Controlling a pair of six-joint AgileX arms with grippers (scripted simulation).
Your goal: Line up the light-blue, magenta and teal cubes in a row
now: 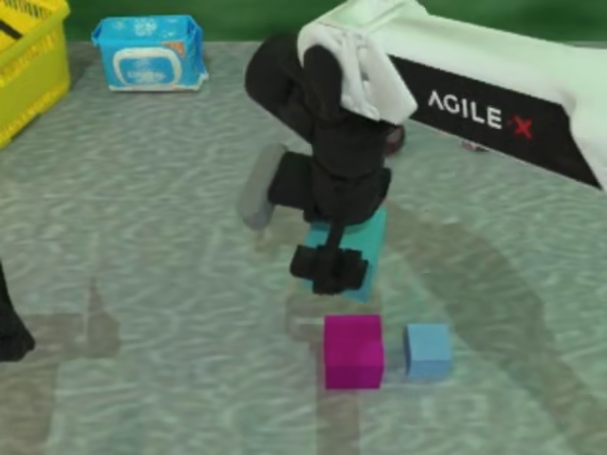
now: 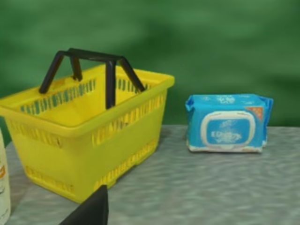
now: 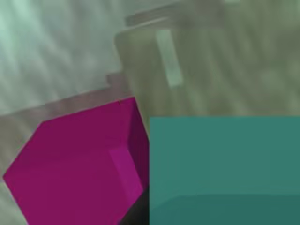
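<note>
My right gripper (image 1: 329,270) hangs over the middle of the table, shut on the teal cube (image 1: 372,242), the largest of the three. That cube fills much of the right wrist view (image 3: 225,164) and is held just behind the magenta cube (image 1: 353,352) (image 3: 75,164). The small light-blue cube (image 1: 428,351) rests on the table directly right of the magenta one, with a narrow gap between them. My left gripper (image 1: 9,332) stays parked at the table's left edge.
A yellow basket (image 1: 28,66) (image 2: 84,136) with black handles stands at the back left. A blue-and-white wipes packet (image 1: 150,54) (image 2: 228,123) lies just right of it. A white bottle (image 2: 2,187) shows at the left wrist view's edge.
</note>
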